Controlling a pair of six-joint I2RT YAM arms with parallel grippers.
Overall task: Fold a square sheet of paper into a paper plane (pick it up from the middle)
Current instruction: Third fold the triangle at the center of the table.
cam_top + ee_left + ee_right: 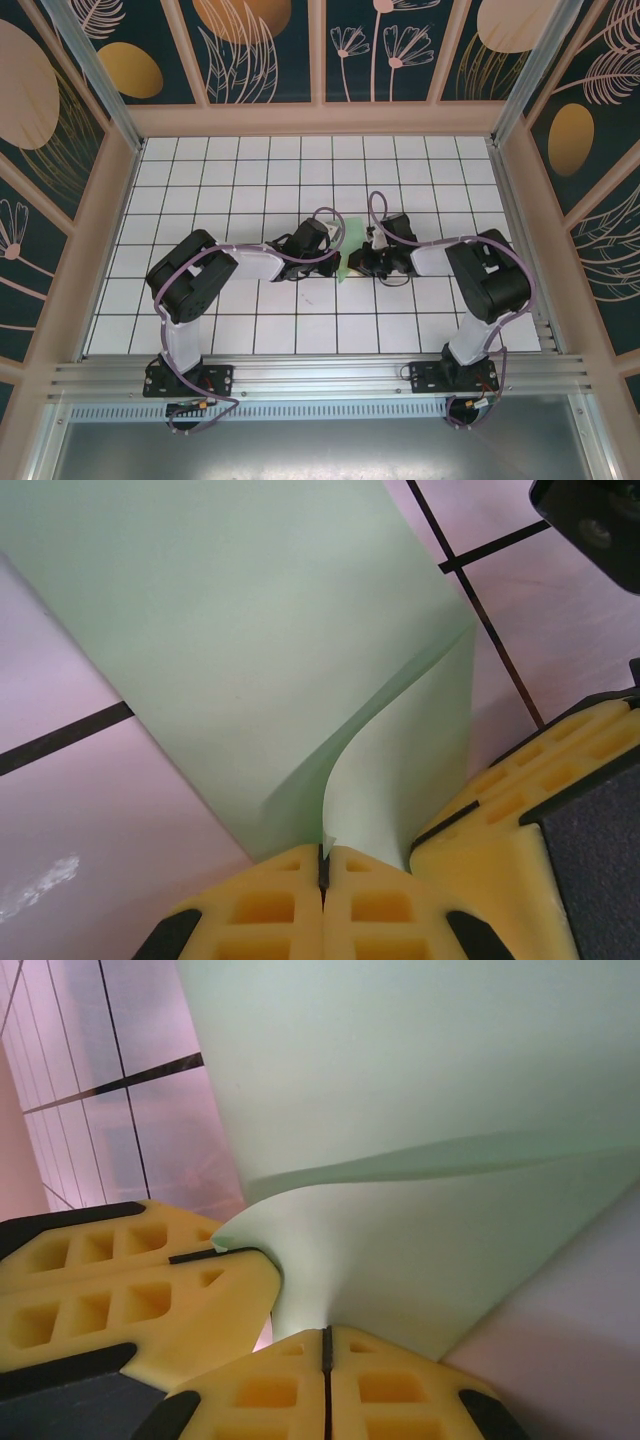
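- Paper (345,262) sits in the middle of the table (250,180), right between our two grippers, and from above we see just a little green bit of it poking out between the black arm ends
- It is thin and pale green, with nothing drawn on it
- From above, our left gripper (334,252) comes in from the left and our right gripper (362,258) comes in from the right, and they meet very close together at the paper
- In the left wrist view, our left gripper (323,868) has its two yellow pads (270,910) pressed tight together
- A curled flap of the paper (250,630) goes down into the thin line between those pads, so this gripper is pinching the paper
- A big part of the paper spreads out away from the pads, and one layer bends up off it in a soft curve
- Our right gripper (470,815) is just beside it on the right, snug against the curled flap
- In the right wrist view, our right gripper (326,1348) has its pads squeezed tight too, and the paper (420,1080) runs down into the line between them, so it is pinching the paper as well
- Our left gripper (215,1260) is on the left there, with its tip at the edge of the paper
- We see white squares with dark lines on the table around the paper
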